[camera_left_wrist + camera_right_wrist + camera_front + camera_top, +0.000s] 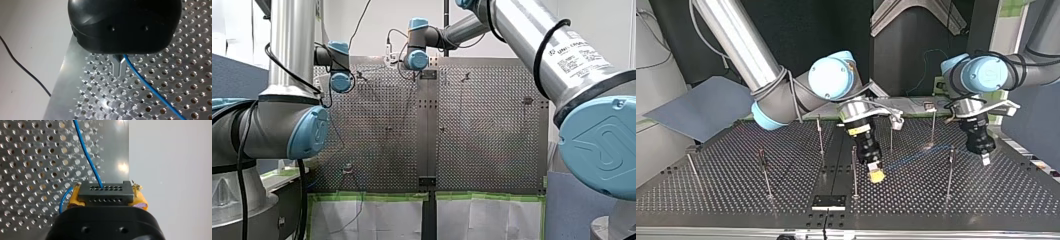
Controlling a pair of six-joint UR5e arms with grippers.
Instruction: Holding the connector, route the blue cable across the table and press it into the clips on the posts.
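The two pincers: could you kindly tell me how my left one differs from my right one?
My left pincer has bare, slim metal fingers; my right pincer has yellow pads. My left pincer pinches the thin blue cable itself; my right pincer clamps the black rectangular connector. Both are shut and hang low over the perforated metal table.

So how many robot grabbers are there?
2. My right gripper, near the middle of the table, holds the connector; my left gripper, at the top view's right, pinches the blue cable.
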